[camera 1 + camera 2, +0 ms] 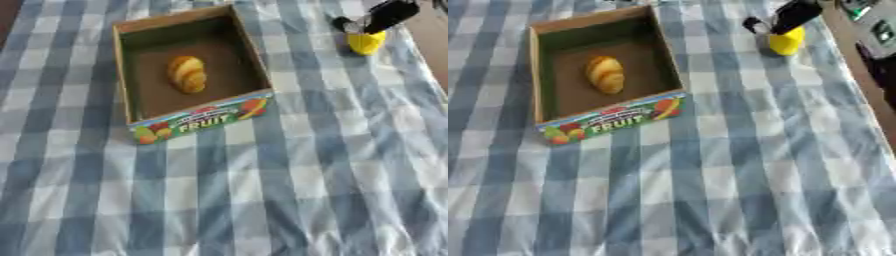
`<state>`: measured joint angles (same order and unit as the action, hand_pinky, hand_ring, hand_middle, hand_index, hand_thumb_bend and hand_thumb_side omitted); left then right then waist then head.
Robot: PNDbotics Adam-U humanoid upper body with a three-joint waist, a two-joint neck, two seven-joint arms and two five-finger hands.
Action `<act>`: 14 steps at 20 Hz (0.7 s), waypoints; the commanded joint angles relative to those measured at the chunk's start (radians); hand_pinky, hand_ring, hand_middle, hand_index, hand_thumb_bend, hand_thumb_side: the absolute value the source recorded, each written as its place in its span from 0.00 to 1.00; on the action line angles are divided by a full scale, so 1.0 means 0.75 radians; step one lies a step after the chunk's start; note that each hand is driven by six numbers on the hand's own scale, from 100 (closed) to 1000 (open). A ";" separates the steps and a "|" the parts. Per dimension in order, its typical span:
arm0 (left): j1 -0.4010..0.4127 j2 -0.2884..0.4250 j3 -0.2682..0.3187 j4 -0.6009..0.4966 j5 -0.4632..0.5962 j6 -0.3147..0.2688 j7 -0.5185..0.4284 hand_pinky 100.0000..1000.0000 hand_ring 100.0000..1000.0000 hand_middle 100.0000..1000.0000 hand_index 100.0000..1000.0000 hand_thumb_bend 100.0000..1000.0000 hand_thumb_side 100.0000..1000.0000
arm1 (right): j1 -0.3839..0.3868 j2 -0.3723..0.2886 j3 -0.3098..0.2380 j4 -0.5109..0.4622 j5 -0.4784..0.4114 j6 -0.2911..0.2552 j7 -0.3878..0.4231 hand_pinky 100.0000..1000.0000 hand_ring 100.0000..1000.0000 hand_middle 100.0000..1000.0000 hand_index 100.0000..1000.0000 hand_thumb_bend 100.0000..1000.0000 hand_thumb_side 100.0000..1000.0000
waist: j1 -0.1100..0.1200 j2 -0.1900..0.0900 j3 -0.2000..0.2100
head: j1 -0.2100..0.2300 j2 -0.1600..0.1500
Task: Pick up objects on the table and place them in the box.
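A table covered in a blue and white checked cloth [289, 200] is filling the whole scene, and the near part of the cloth is lying flat with soft folds in it.

Further back, toward the left, an open cardboard box [201, 121] is sitting on the cloth. Its near wall is showing bright fruit pictures and the word FRUIT. The box is turned a little, so its near wall is slanting up to the right. Inside it, 1 golden-brown ridged bread-like piece [187, 74] is lying on the brown floor, near the middle and apart from all the walls.

Furthest back, at the right, 1 small yellow rounded object [785, 41] is sitting on the cloth, well apart from the box. The robot's black right hand [787, 18] is coming in from the upper right corner and is at the top of the yellow object. I cannot tell if its fingers are curled round it, just resting on it or held above it.

In the right eye view, a brown table edge [852, 60] is showing past the cloth.
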<state>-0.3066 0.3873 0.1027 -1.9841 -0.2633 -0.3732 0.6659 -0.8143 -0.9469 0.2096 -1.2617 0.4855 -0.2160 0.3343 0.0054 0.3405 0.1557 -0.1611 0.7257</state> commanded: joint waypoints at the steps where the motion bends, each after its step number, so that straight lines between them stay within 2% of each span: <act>1: -0.013 0.033 0.006 -0.021 -0.003 -0.002 0.002 0.77 0.78 0.76 0.92 0.20 0.33 | 0.023 -0.137 -0.043 -0.044 -0.048 0.007 -0.024 0.86 1.00 0.79 0.90 0.25 0.23 | 0.002 -0.017 0.002 | -0.005 -0.029; 6: -0.014 0.026 0.004 -0.021 -0.005 0.000 0.002 0.77 0.78 0.76 0.92 0.19 0.34 | 0.052 -0.172 -0.065 -0.038 -0.046 0.022 -0.028 0.86 1.00 0.81 0.91 0.30 0.22 | 0.004 0.006 -0.001 | 0.001 -0.061; 10: -0.015 0.021 0.003 -0.021 -0.008 0.002 0.003 0.77 0.78 0.76 0.92 0.19 0.34 | 0.047 -0.168 -0.084 0.013 -0.014 0.028 -0.028 0.86 1.00 0.81 0.92 0.29 0.23 | 0.005 0.022 -0.004 | -0.001 -0.087; 11: -0.015 0.021 0.002 -0.021 -0.008 0.003 0.004 0.77 0.78 0.76 0.92 0.20 0.32 | 0.043 -0.165 -0.088 0.027 -0.010 0.026 -0.027 0.86 1.00 0.82 0.92 0.28 0.22 | 0.006 0.026 -0.005 | -0.001 -0.096; 14: -0.015 0.018 0.000 -0.021 -0.010 0.004 0.004 0.77 0.78 0.76 0.92 0.18 0.35 | 0.029 -0.154 -0.090 0.055 -0.002 0.014 -0.021 0.87 1.00 0.82 0.92 0.28 0.26 | 0.008 0.036 -0.008 | -0.005 -0.117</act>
<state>-0.3084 0.3860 0.1016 -1.9841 -0.2646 -0.3726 0.6664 -0.7752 -1.0276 0.1607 -1.2245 0.4769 -0.2016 0.3181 0.0111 0.3868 0.1501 -0.1615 0.6567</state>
